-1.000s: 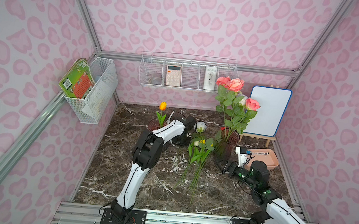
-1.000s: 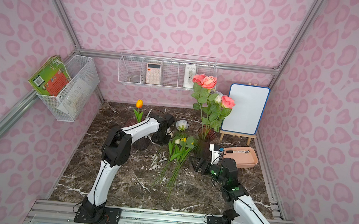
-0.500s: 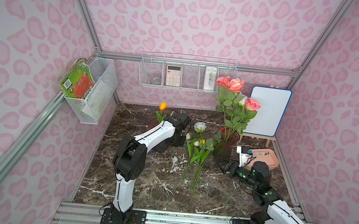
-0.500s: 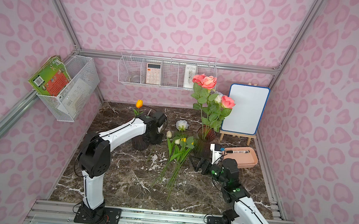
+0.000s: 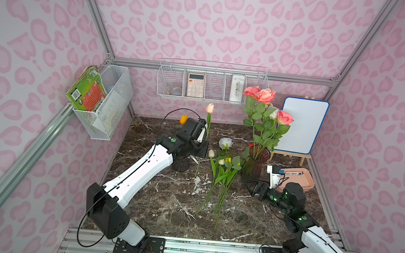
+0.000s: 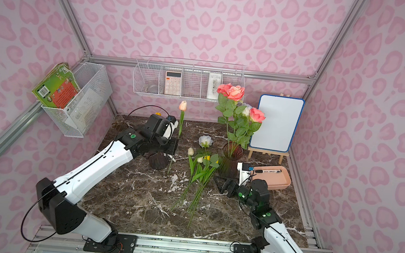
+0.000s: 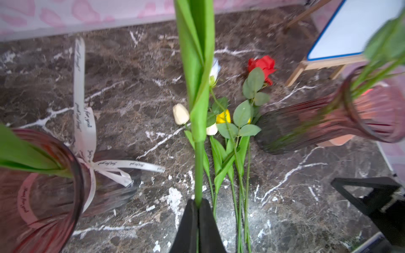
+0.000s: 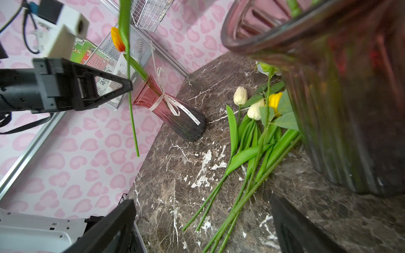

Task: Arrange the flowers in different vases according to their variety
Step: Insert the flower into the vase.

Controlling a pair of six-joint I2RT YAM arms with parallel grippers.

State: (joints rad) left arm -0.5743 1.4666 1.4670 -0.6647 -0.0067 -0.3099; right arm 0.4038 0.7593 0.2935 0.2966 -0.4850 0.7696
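Clock set on the marble table [image 5: 163,204] as the top views show it: 12 = back wall, 6 = arm bases.

Left gripper [image 7: 198,202]: jaws pinched tight on the bare stem of a pink tulip [image 5: 209,108], just under its leaf sheath. The flower is upright, bloom on top, with a long tail of stem hanging below the jaws. It stands just at 3 o'clock of the ribboned vase [image 8: 173,111], outside it. That vase sits at about 10 o'clock with one orange tulip [image 5: 183,119] in it.

Right gripper [image 5: 256,189]: jaws spread wide, nothing between them, raised well off the table at about 4 o'clock, beside the upper part of the rose vase [image 5: 253,162]. That vase is at 2 o'clock and holds the pink roses [image 5: 262,95].

Loose bunch [image 5: 223,174] lies at table centre, heads toward 12: cream and yellow tulips, a white rose [image 5: 225,142], a red rose [image 7: 263,64].

Handling, my judgement:
- The tulip is light, and its stem is thin and likely springy, so the free tail will sway.
- A pinch on bare stem near the middle suits it; the leaf is soft and should not be clamped.
- The tail must go over the flared rim and down a narrow neck. I cannot tell whether its end already clears the rim, because the left arm [image 5: 141,169] hides the rim in both top views.
- The glass is fragile and narrow-necked, and a nudge at the rim could tip it.
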